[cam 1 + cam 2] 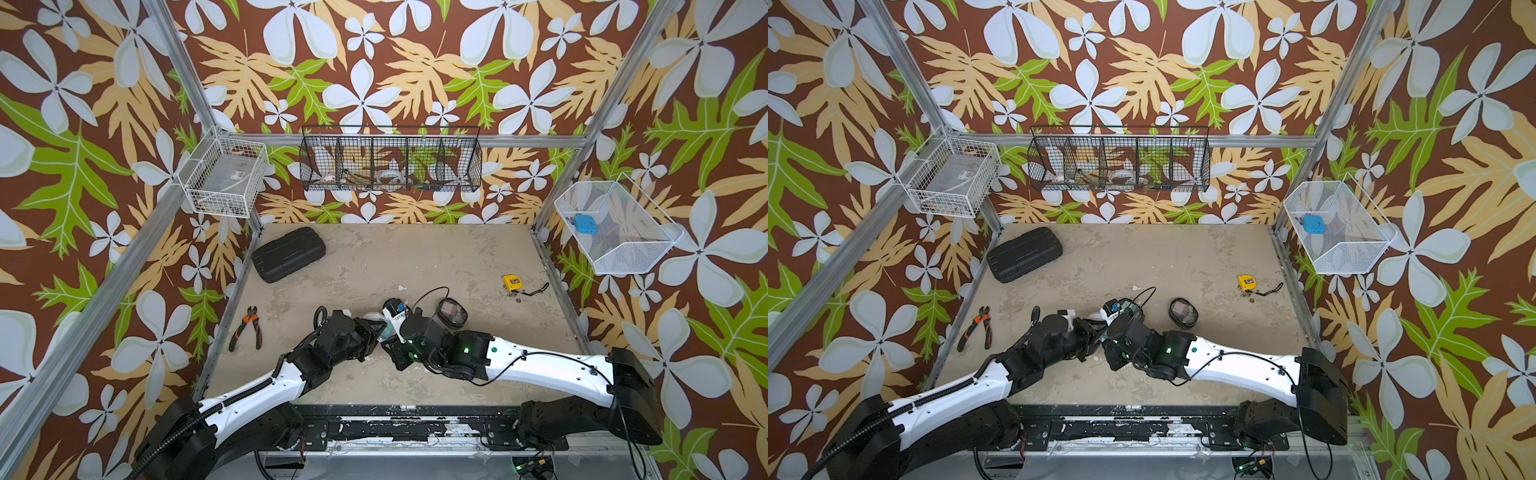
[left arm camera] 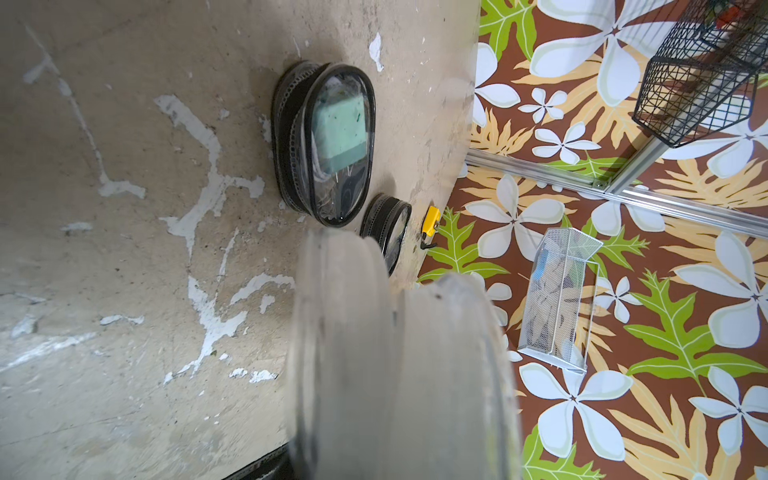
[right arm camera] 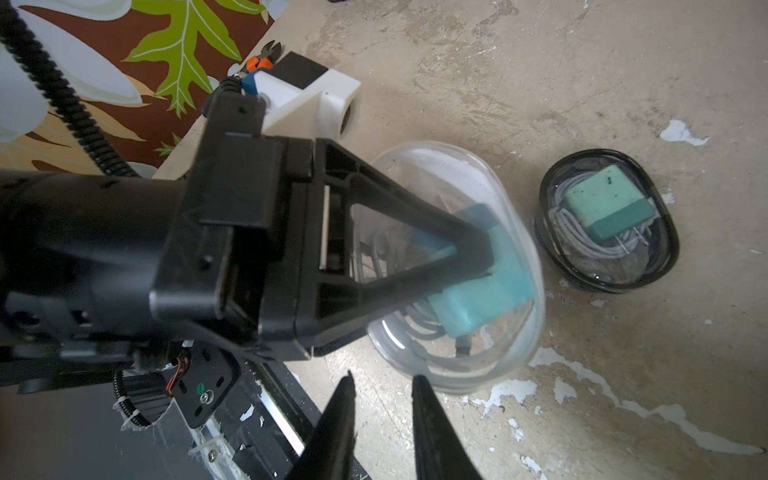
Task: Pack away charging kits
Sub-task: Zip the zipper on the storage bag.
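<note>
The left claw (image 3: pixel 476 257) clamps the clear pouch (image 3: pixel 494 183), a teal plug (image 3: pixel 486 291) inside. The right claw (image 3: pixel 382 380) hangs just beside it, tips slightly parted, empty

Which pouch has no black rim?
The clear pouch in the left gripper, teal plug inside. The mint-plug pouch and the third pouch both have black rims.

The hard case (image 1: pixel 289 254) lies back left on the worktop (image 1: pixel 415 257), the pliers (image 1: pixel 246 328) before it, the tape measure (image 1: pixel 512 282) far right. Between pliers and tape measure sits a pouch (image 1: pixel 452 312).
</note>
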You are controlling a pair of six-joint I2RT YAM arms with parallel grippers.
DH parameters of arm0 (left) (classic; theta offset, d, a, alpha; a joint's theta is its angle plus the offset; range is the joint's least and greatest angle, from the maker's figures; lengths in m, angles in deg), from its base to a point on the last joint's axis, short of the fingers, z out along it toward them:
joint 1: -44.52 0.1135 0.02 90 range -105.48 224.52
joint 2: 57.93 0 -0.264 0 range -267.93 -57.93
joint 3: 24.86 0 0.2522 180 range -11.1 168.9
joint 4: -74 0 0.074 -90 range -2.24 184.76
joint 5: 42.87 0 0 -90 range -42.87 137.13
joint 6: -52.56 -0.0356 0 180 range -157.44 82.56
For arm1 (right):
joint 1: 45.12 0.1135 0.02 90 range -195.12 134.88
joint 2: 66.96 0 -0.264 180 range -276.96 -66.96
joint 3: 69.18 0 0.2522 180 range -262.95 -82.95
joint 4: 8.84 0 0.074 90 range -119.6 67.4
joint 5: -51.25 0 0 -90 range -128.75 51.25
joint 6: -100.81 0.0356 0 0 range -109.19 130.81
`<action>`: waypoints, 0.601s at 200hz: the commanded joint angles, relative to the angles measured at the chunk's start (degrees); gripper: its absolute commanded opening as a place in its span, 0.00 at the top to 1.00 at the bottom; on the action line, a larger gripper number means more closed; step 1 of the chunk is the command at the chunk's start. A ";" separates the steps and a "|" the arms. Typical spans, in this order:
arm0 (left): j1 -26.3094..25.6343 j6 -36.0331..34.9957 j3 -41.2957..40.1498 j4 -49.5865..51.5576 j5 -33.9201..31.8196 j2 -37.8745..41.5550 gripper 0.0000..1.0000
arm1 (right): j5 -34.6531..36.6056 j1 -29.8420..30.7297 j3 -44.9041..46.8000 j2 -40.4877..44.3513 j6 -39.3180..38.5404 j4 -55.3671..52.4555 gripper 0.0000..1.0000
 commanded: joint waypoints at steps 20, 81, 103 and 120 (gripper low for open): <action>0.07 2.27 0.40 -1.49 0.65 -0.23 0.82 | 1.52 -0.06 0.84 -0.12 2.66 -0.75 0.73; 0.10 2.51 0.02 -3.13 1.13 -0.40 0.82 | 3.64 -0.14 -0.31 -1.89 1.99 0.81 0.72; 0.07 2.46 -0.08 -3.30 1.26 -0.19 0.82 | 2.98 -0.22 -0.89 -2.26 2.06 2.11 0.71; 0.09 2.57 -0.20 -3.46 1.27 0.04 0.82 | 3.03 -0.37 -1.53 -2.99 2.47 1.59 0.71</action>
